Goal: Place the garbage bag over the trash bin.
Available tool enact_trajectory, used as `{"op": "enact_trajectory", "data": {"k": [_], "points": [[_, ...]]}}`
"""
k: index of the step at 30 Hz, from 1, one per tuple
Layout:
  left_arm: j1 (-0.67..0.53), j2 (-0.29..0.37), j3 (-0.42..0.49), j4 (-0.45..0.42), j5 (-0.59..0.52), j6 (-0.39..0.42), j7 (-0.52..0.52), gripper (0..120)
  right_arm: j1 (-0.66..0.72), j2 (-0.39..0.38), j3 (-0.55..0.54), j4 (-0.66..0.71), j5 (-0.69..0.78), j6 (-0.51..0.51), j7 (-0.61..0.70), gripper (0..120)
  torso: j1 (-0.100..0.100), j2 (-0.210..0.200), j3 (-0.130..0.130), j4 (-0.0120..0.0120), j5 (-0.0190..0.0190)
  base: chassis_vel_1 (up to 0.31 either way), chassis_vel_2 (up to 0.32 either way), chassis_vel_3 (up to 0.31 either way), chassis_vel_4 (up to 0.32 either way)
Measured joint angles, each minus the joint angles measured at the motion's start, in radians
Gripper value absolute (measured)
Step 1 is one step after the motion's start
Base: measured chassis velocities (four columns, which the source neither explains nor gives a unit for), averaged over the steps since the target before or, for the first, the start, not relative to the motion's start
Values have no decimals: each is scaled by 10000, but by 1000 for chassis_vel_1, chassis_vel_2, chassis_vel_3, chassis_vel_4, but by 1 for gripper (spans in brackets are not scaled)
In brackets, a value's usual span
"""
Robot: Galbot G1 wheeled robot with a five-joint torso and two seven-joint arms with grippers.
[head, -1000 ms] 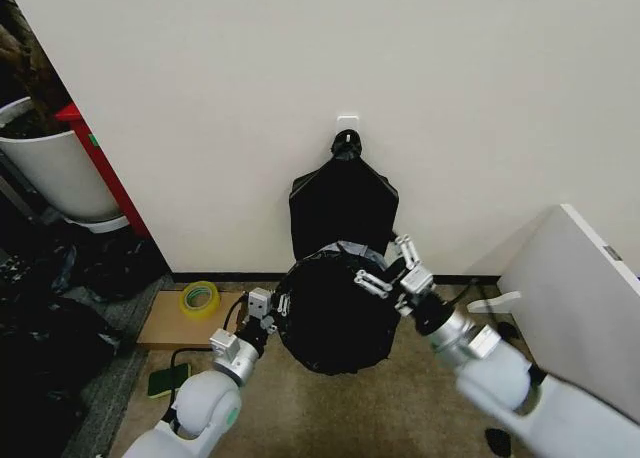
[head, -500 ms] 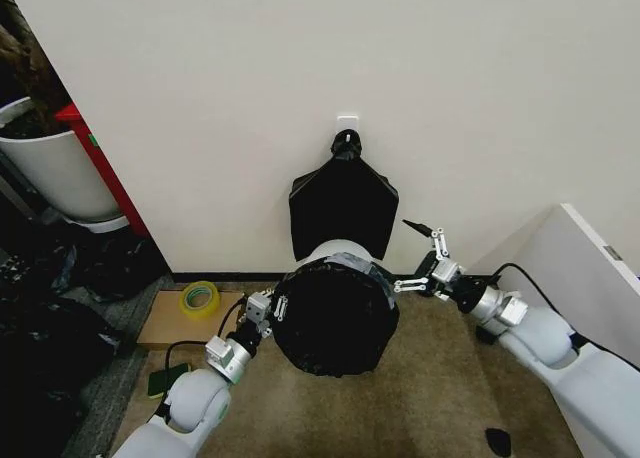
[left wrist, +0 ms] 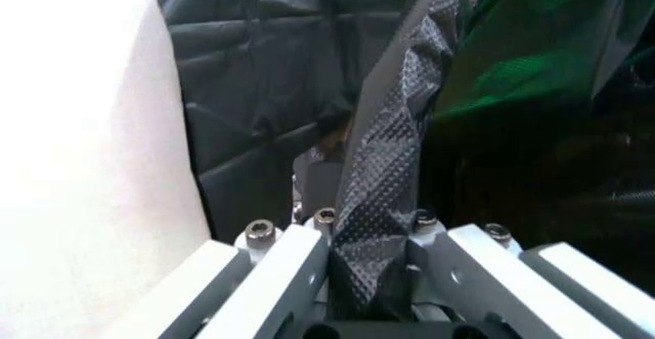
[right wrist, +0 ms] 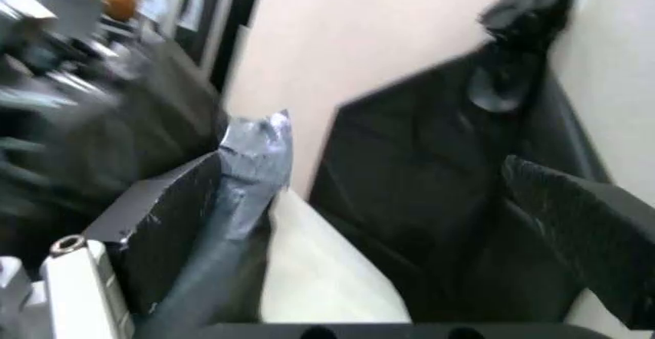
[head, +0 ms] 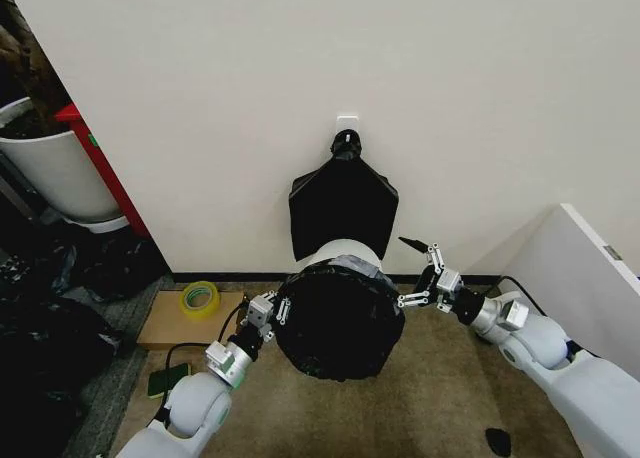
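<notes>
The bag [head: 338, 323] lines the bin [head: 345, 250], its crinkled black plastic folded over most of the rim and filling the mouth; only a strip of white rim shows at the far side, toward the wall [head: 300, 78]. The bin stands on the carpet [head: 420, 408] close to that wall, directly below a flat black bag [head: 343, 213] that hangs from a hook [head: 346, 124].

The left tool [head: 268, 311] is at the bin's left rim, clenched on a fold of the bag; in the left wrist view the textured plastic [left wrist: 384, 162] runs down between its two pads [left wrist: 271, 274] and is pinched there. The right tool [head: 420, 273] is just beside the bin's right rim, released, its fingers [head: 415, 246] spread wide and holding nothing. In the right wrist view a rumpled edge of the bag [right wrist: 245, 170] lies against the white rim [right wrist: 317, 262] near one finger [right wrist: 164, 224].

Left of the bin, a roll of yellow tape [head: 199, 298] sits on a flat piece of cardboard [head: 175, 328]. Farther left are a white planter [head: 55, 173] and a red post [head: 100, 168]. A white panel [head: 585, 298] stands at the right.
</notes>
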Motion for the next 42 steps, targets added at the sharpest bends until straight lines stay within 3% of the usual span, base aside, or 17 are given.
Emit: {"op": "enact_trajectory", "data": {"k": [7, 16, 20, 25, 35, 42], "points": [[111, 44, -20, -177, 33, 1, 63, 0, 141, 94, -41, -421, -352, 185, 930, 100, 0, 0, 0, 0, 0, 0, 0, 0, 0], [145, 32, -34, -267, 2, 1, 67, 0, 183, 197, 216, -993, -276, 632, 937, 100, 0, 0, 0, -1, 0, 0, 0, 0, 0], [139, 8, -34, -193, -39, 1, 15, 0, 40, 250, 122, -6, 1534, 738, 752, 100, 0, 0, -1, 0, -5, 0, 0, 0, 0], [136, 12, -5, -205, -54, 0, 2, 0, -14, 185, -259, 664, 2244, 564, 495, 100, -1, 0, -1, 1, -4, 0, 0, 0, 0], [183, 126, -9, -448, -99, -15, -5, 0, 306, 526, -380, -676, 291, 745, 387, 100, 0, 0, 0, 0, 2, 0, 0, 0, 0], [167, 128, 2, -465, -105, -35, -3, 0, 564, 593, -377, -1216, 176, 808, 685, 100, 0, 0, 0, 0, 1, 0, 0, 0, 0]]}}
